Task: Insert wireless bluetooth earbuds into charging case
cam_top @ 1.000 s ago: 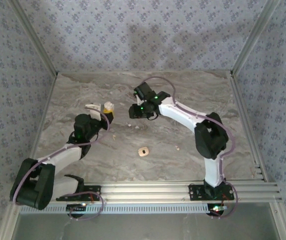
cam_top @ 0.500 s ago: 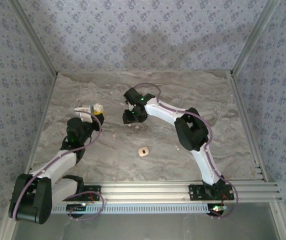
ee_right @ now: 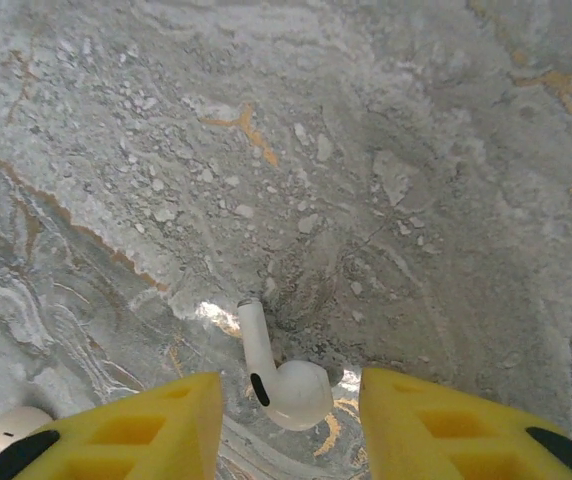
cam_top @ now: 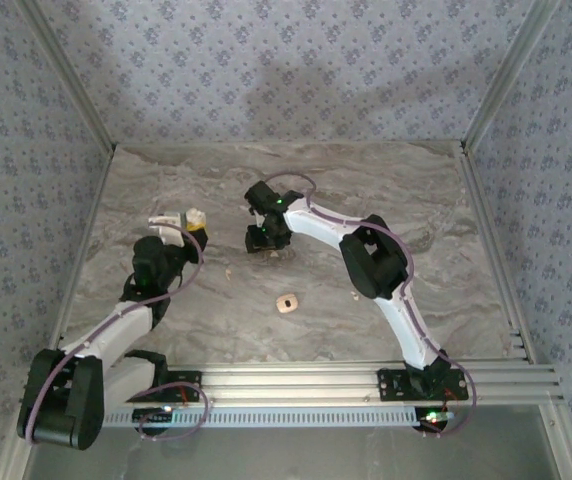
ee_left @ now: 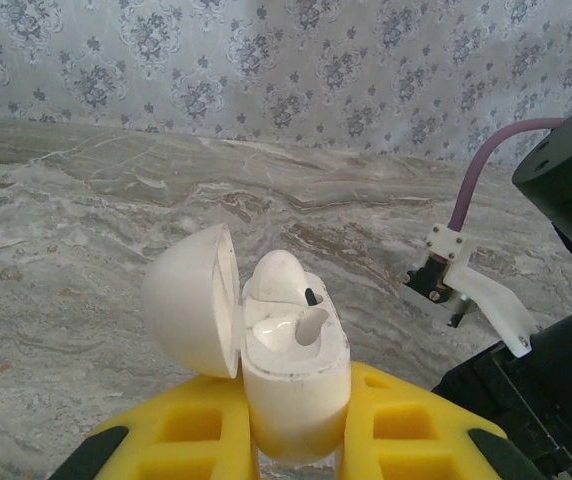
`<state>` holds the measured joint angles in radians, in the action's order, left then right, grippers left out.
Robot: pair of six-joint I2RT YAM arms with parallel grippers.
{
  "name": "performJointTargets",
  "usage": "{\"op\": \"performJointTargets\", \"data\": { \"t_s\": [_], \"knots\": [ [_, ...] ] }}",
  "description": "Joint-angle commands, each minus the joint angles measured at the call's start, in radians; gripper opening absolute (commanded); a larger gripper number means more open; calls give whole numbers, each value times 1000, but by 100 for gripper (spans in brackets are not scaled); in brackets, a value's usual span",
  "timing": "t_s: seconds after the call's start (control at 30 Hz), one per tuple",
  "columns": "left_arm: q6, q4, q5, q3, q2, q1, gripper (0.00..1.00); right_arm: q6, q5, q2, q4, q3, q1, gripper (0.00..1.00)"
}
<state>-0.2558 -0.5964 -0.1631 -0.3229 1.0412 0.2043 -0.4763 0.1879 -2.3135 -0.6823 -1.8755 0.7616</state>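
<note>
Left end effector is clamping the case, lid hanging open leftward, one earbud sitting inside. Right end effector is hovering partly open, straddling a second earbud lying on the surface, apart from both fingers.

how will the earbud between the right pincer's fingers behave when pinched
The earbud looks glossy and rounded, so it may slip out of a pinch. Small hard-looking plastic: probably light and stiff. With its stem flat on the table, a nudge would likely spin it rather than roll it.
</note>
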Motion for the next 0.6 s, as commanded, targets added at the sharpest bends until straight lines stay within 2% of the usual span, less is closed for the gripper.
{"op": "performJointTargets", "data": {
  "t_s": [0.0, 0.33, 0.57],
  "knots": [
    [-2, -16, 12, 1, -8, -6, 13, 17, 7, -33, -32, -31, 3, 40],
    [7, -17, 5, -8, 4, -8, 14, 6, -28, -44, -49, -34, -9, 32],
    [6, -24, -22, -22, 30, -8, 14, 15, -59, 5, -68, 18, -13, 29]
  ]
}}
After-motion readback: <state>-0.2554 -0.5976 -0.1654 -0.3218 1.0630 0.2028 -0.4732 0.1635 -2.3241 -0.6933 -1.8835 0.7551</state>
